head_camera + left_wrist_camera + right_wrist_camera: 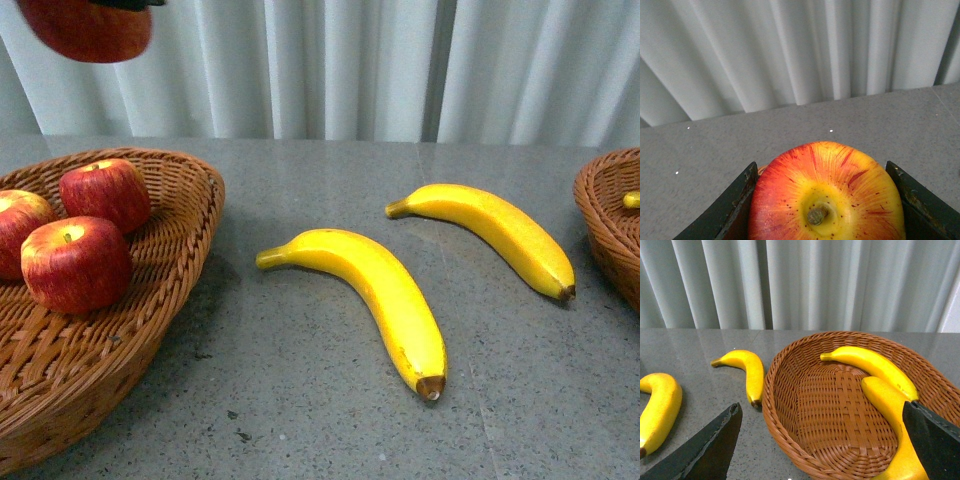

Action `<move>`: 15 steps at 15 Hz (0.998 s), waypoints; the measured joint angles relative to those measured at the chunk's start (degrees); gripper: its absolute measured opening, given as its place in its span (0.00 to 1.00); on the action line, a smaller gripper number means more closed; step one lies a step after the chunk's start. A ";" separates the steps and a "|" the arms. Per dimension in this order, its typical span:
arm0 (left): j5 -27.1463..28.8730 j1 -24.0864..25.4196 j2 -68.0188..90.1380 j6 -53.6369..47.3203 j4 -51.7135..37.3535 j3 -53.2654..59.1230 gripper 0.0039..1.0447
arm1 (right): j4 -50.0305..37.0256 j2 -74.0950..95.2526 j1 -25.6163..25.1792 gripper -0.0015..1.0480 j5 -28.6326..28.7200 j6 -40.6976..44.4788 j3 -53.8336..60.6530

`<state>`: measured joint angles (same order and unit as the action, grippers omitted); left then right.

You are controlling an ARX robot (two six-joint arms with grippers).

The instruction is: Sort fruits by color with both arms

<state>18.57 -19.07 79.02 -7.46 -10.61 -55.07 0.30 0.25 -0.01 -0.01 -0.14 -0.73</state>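
Front view puts the red apple (88, 30) high above the left basket (195, 200), clamped in the left end effector (827, 200). Right end effector (820, 445) hangs spread above the banana basket (785, 390). The closest loose banana (745, 372) lies on the desk (690, 345) just beside that basket, to its left.

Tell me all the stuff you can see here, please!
apples: four, red with yellow tops; three in the left basket, one apple in the left gripper.
bananas: four, yellow; two on the table, two in the right basket.
baskets: two, brown wicker; one at each side of the table.
table: one, grey, speckled; under everything.
curtain: one, white; behind the table.
left gripper: one, black; raised, shut on the apple.
right gripper: one, black; open over the right basket.
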 joint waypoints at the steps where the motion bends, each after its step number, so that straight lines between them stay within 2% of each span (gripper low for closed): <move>1: -0.57 1.51 -2.47 1.31 0.17 2.51 0.64 | 0.00 0.00 0.00 0.94 0.00 0.00 0.00; 4: -2.40 2.05 -0.24 4.11 -0.94 6.21 0.64 | 0.00 0.00 0.00 0.94 0.00 0.00 0.00; 9: -4.02 5.99 7.04 5.44 -5.79 6.21 0.64 | 0.00 0.00 0.00 0.94 0.00 0.00 0.00; 12: -6.47 6.10 10.12 4.28 -6.69 5.95 0.66 | 0.02 0.00 0.00 0.94 0.00 0.00 0.00; 14: -6.82 5.57 10.21 4.07 -6.64 5.46 0.88 | 0.00 0.00 0.00 0.94 0.00 0.00 0.00; 15: -6.82 5.51 10.10 4.09 -6.64 5.07 0.95 | 0.00 0.00 0.00 0.94 0.00 0.00 0.00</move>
<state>11.75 -13.56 89.12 -3.38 -17.26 -50.00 0.30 0.25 -0.01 -0.01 -0.14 -0.73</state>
